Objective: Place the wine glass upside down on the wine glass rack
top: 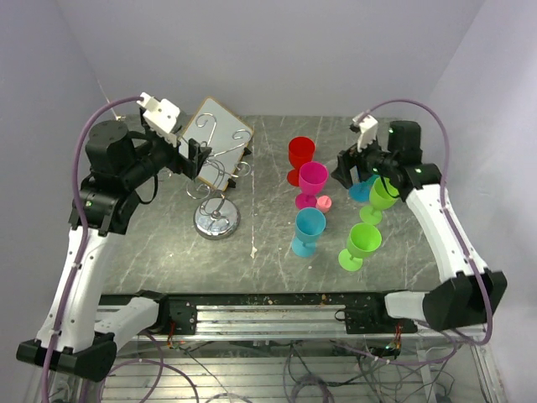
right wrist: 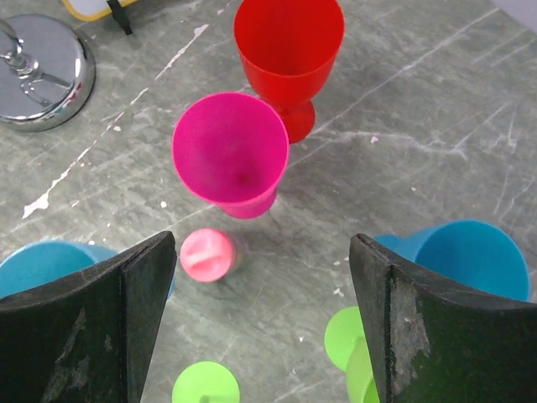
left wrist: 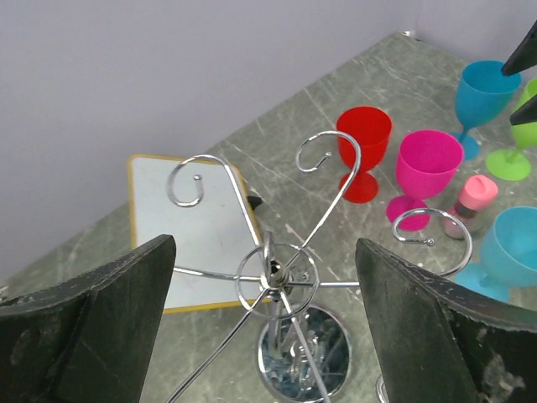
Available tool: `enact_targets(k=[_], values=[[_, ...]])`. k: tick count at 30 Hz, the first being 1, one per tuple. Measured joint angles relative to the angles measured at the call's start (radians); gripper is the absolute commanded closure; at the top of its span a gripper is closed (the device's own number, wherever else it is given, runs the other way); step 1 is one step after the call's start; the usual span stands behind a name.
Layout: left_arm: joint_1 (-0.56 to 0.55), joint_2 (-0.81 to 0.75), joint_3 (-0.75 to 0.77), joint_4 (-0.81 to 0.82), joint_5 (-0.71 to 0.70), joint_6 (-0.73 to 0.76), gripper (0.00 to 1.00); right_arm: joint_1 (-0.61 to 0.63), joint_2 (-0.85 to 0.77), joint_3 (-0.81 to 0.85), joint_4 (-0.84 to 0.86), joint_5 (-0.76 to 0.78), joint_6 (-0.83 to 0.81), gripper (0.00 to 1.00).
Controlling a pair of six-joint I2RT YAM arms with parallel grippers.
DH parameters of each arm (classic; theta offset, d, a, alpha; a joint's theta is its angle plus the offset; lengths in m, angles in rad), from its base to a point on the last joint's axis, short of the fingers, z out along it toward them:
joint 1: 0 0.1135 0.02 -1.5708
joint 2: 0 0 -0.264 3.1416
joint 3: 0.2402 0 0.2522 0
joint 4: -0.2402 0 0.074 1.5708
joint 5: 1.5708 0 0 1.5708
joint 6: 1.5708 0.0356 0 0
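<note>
Left hand (top: 200,158) spread wide, above wine glass rack (left wrist: 304,363)

A wood-framed white board (top: 226,126) sits at the back left of the grey marbled table (top: 168,252), well apart from a small pink-capped bottle (top: 324,202).

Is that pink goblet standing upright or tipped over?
Upright. The pink goblet stands on its foot, open mouth facing up, empty inside, beside the red goblet.
</note>
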Motion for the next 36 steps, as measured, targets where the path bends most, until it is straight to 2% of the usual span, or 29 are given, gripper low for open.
enact_targets(k=[7,15,26,36], values=[[0.013,-0.070,0.013,-0.047,-0.091,0.074,0.04,0.147,0.201,0.132,-0.016,0.182,0.031,0.34],[0.023,-0.080,0.013,-0.079,-0.134,0.114,0.06,0.213,0.345,0.209,-0.050,0.336,0.049,0.49],[0.030,-0.066,0.037,-0.100,-0.135,0.118,0.08,0.214,0.420,0.227,-0.073,0.377,0.049,0.68],[0.034,-0.051,0.048,-0.108,-0.135,0.126,0.07,0.216,0.455,0.257,-0.085,0.342,0.045,1.00]])
